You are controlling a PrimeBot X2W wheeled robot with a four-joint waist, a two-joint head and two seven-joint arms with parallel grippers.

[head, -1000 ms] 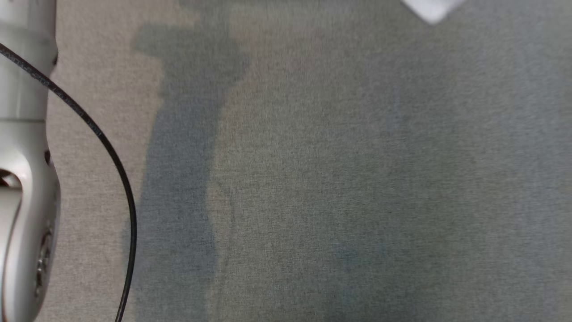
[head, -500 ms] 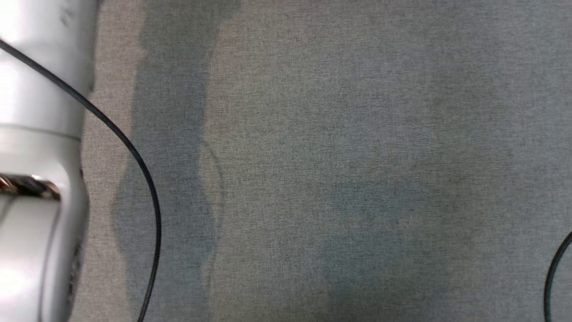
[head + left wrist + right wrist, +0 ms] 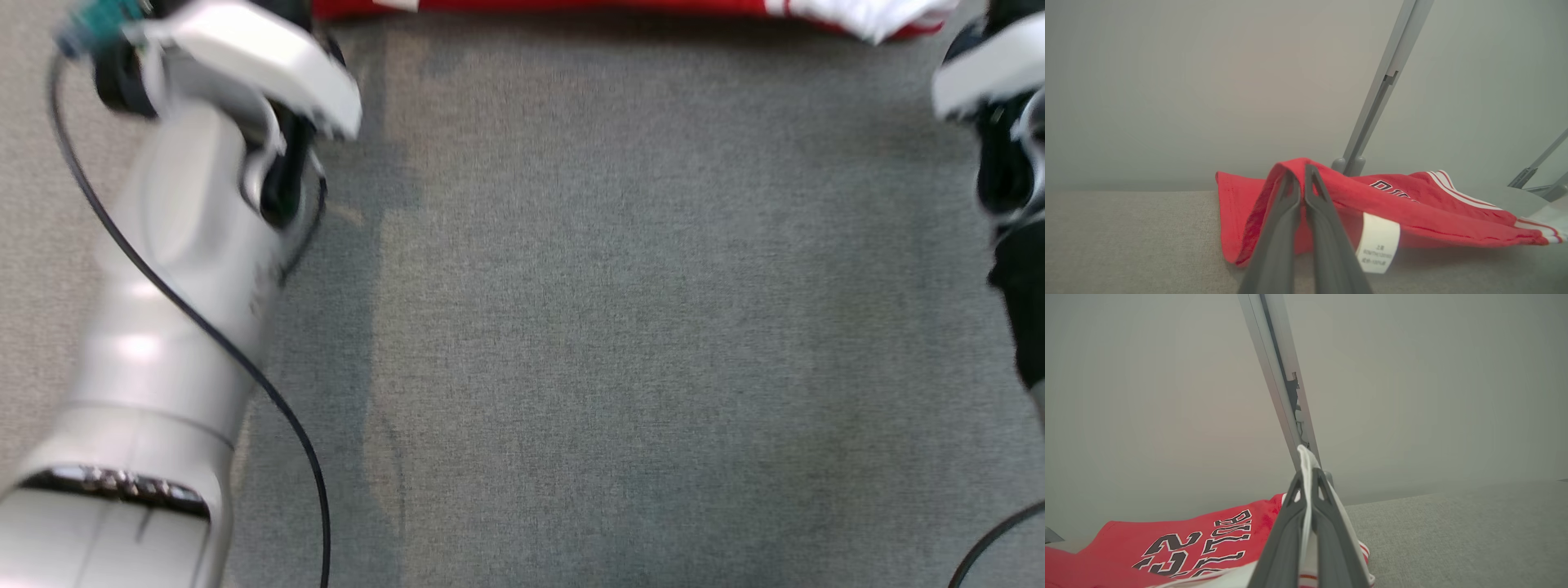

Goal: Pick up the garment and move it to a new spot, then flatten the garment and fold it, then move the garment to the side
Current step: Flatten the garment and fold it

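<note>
Garment (image 3: 571,6) mostly beyond top edge

The shirt (image 3: 1437,208) lay on the table (image 3: 620,327) between left gripper (image 3: 1299,174) and right gripper (image 3: 1310,476), a post (image 3: 1372,106) behind it.

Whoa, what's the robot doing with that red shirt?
The robot has the red jersey pinched in both grippers. The left gripper is shut on a red edge, lowering it in a peak. The right gripper is shut on the white trim. The rest lies on the grey cloth surface, not yet folded.
</note>
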